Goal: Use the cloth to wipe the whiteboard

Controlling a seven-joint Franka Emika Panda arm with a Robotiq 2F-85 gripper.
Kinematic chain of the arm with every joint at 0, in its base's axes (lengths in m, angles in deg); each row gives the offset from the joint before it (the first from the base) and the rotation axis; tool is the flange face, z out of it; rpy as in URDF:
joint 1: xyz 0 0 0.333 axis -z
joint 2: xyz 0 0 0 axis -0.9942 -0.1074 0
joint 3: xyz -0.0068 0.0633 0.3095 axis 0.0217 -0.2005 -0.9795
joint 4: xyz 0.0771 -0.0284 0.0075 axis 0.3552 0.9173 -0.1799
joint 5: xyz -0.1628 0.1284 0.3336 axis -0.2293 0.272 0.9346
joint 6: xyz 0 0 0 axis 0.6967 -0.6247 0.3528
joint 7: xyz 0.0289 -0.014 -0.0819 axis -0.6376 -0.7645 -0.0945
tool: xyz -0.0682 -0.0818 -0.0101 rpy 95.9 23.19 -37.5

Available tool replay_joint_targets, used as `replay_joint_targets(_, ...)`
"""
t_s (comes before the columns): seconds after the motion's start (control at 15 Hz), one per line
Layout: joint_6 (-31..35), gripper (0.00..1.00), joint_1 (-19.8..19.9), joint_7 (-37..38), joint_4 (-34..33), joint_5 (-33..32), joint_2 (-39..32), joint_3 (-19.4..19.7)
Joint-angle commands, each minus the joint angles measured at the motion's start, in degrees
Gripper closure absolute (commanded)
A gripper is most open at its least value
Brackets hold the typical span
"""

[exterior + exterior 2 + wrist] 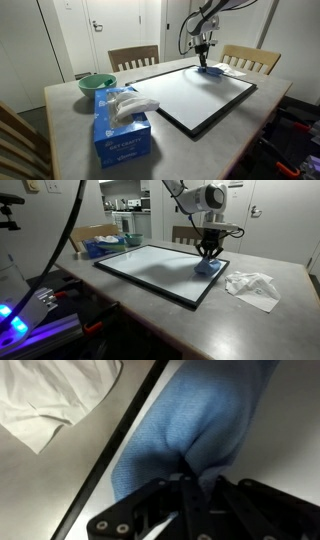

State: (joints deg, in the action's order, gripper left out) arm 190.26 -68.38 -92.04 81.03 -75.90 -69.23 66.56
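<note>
- Jaws are seen nearly closed in the wrist view, and a fold of the cloth (195,420) is pinched between the fingertips of the gripper (187,468).
- The blue cloth is pressed down onto the whiteboard (190,95), just inside its black frame, at the corner nearest a wooden chair (250,58).
- The gripper is pointed down at a slant over the cloth in both exterior views.
- A crumpled white sheet (252,285) is seen on the table (60,125), just beyond the board's edge beside the cloth and apart from the frame.
- A blue tissue box (120,128) and a green bowl (96,84) are placed off the board, toward the table's opposite end.
</note>
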Motion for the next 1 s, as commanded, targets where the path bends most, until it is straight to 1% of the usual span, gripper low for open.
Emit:
replay_joint_targets(0.0, 2.87, 0.98, 1.07, 0.89, 4.93, -1.30, -1.26, 1.37)
replay_joint_targets(0.2, 0.99, 0.98, 0.77, 3.66, 8.26, -0.79, 0.72, 1.96)
replay_joint_targets(0.4, 1.62, 0.98, 1.31, 5.31, 13.16, 0.24, 3.15, 1.27)
replay_joint_targets(0.53, 3.84, 0.98, 1.87, 6.40, 16.98, 1.15, 5.21, 0.67)
replay_joint_targets(0.67, 8.76, 0.98, 2.98, 6.56, 20.85, 2.84, 7.45, -0.42)
replay_joint_targets(0.8, 12.31, 0.98, 3.81, 6.07, 22.97, 4.05, 8.34, -1.04)
replay_joint_targets(0.93, 14.29, 0.98, 4.37, 5.97, 25.54, 5.31, 9.53, -1.41)
